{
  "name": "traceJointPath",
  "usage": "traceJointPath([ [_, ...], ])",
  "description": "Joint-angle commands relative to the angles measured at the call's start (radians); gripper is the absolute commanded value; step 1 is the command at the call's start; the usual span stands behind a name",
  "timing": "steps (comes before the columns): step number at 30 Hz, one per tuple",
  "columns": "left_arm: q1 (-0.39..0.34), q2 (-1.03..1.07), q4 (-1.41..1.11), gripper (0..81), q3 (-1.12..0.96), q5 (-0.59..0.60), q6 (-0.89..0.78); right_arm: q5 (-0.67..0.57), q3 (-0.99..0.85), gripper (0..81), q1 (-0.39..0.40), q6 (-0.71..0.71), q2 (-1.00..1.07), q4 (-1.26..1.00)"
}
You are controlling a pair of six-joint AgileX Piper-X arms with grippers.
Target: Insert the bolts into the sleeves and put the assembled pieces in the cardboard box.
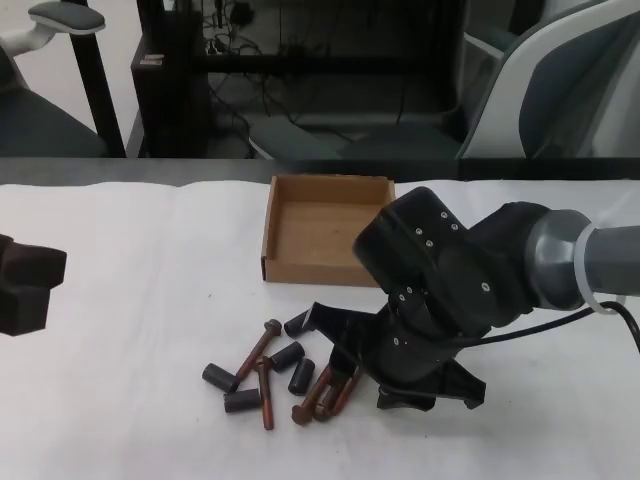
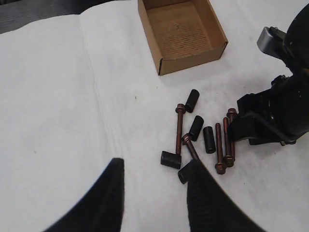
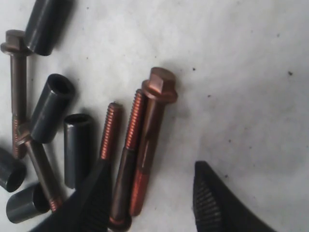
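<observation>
I read the right claw (image 3: 152, 166) as released: fingers spread, low over the counter (image 1: 120, 340), with the shanks of several bolts (image 3: 145, 140) lying side by side between them, none gripped. Loose sleeves (image 3: 50, 108) lie just beside these. The cardboard box (image 1: 310, 270) sits behind the pile, toward the far edge, near but apart. The left claw (image 2: 153, 165) is released, above bare counter towards the left edge.

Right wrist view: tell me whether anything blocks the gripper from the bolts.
Nothing visible does. The open right gripper hangs right over the bolts; two lie side by side between its fingers.
</observation>
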Motion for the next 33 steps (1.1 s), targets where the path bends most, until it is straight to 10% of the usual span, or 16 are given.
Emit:
traceJointPath([
  [1,0.002,0.001,-0.006,43.3,-0.012,0.009,0.008,0.006,-0.01,52.8,-0.011,-0.006,-0.002,0.004],
  [7,0.002,0.001,-0.006,43.3,-0.012,0.009,0.008,0.008,-0.01,51.7,-0.023,-0.006,-0.002,0.004],
  [12,0.002,0.001,-0.006,43.3,-0.012,0.007,0.024,-0.016,-0.01,34.3,-0.023,-0.006,0.014,0.004],
  [33,0.002,0.001,-0.05,43.3,-0.012,0.007,0.024,-0.03,-0.022,33.7,-0.023,-0.021,0.022,-0.042],
])
